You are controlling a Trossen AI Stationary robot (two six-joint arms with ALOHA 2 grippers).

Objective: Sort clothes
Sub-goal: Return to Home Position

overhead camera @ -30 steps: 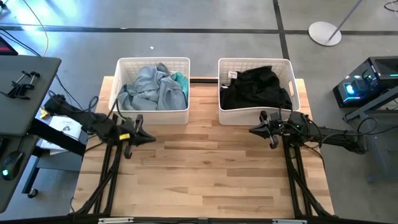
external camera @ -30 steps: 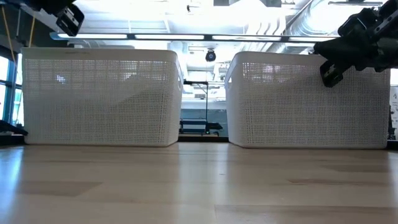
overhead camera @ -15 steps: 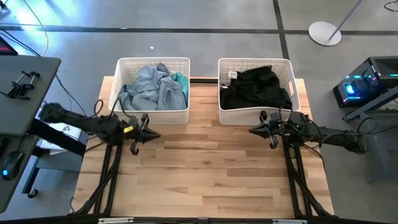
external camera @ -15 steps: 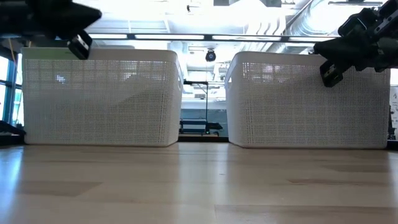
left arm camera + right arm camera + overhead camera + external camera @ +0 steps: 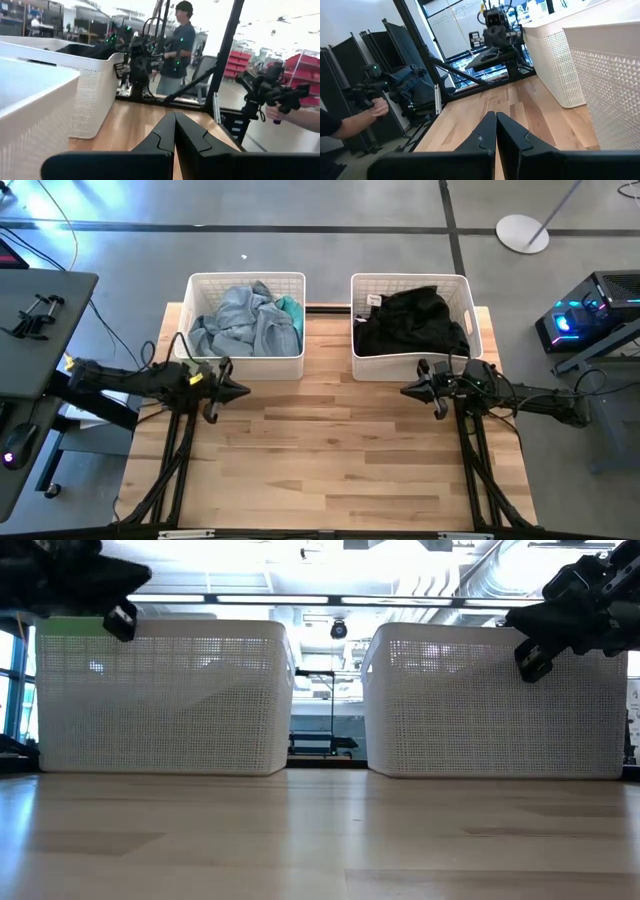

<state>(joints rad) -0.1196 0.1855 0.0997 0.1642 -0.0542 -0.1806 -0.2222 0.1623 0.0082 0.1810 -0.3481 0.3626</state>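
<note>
Light blue-grey denim and teal clothes (image 5: 248,318) lie heaped in the left white basket (image 5: 246,366). Black clothes (image 5: 410,320) lie in the right white basket (image 5: 412,366). My left gripper (image 5: 243,390) is shut and empty, held above the table just in front of the left basket, pointing toward the table's right. My right gripper (image 5: 406,390) is shut and empty, held in front of the right basket, pointing toward the table's left. In the wrist views both pairs of fingers (image 5: 175,131) (image 5: 496,126) meet.
The two baskets stand side by side at the table's far edge, with a gap between them (image 5: 328,330). Bare wooden table top (image 5: 330,460) lies in front of them. A person (image 5: 179,47) stands beyond the table's right side; a hand (image 5: 377,107) holds a device off the near side.
My left gripper has moved a little toward the far edge, coming lower in front of the left basket. The right arm has kept still.
</note>
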